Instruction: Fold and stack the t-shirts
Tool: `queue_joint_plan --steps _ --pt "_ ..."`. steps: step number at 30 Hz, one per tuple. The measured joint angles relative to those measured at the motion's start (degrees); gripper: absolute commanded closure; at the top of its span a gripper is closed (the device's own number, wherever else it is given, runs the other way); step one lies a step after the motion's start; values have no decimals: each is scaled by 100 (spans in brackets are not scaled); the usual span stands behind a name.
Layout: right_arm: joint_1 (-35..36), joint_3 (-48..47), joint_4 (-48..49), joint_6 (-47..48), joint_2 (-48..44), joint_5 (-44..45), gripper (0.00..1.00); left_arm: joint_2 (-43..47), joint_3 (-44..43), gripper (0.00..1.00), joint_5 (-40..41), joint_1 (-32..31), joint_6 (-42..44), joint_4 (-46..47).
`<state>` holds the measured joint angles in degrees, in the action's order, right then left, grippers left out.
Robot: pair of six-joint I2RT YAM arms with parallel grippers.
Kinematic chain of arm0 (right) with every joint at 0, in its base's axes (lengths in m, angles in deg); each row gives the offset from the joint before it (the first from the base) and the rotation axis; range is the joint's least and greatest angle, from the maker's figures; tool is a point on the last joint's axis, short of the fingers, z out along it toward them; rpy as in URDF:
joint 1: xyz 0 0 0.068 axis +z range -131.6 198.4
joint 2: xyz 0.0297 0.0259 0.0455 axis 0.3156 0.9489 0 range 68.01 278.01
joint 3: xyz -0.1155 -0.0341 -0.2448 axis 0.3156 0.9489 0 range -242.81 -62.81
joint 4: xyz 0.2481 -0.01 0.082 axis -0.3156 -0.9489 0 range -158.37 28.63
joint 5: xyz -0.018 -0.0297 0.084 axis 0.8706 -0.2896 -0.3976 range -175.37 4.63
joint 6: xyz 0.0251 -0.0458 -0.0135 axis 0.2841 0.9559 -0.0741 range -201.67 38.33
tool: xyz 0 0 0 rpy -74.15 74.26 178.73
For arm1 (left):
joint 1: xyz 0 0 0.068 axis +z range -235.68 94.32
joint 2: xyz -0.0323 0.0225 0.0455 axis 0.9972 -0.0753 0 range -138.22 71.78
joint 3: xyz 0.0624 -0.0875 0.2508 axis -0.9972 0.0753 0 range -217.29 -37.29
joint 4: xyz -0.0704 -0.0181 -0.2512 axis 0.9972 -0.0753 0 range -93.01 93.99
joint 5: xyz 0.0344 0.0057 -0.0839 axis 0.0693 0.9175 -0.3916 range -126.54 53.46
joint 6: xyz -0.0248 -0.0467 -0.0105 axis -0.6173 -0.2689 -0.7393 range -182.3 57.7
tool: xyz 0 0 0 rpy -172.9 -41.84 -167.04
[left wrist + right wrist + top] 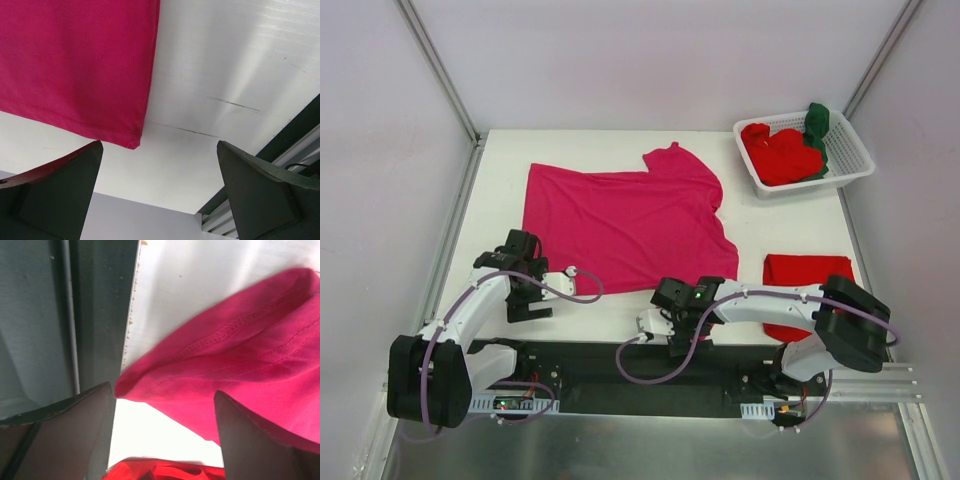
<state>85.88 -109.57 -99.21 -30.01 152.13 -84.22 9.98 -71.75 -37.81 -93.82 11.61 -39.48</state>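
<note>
pink shirt [620,220] lay flat on table [800,225]; left gripper [160,145] and right gripper [165,390] near its front edge, both wide open, empty.

Bright even light, soft shadows, blurry wrist close-ups

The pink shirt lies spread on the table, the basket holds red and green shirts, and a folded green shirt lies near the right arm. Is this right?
Not quite. The top external view shows that the folded shirt near the right arm is red, not green. The pink shirt and the basket are as you say.
</note>
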Motion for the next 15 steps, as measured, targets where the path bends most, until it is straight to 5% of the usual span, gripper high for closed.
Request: queue_joint_plan --steps 15 --pt "-39 -168 -284 4 39 -667 27 -2 55 1 31 111 7 -42"
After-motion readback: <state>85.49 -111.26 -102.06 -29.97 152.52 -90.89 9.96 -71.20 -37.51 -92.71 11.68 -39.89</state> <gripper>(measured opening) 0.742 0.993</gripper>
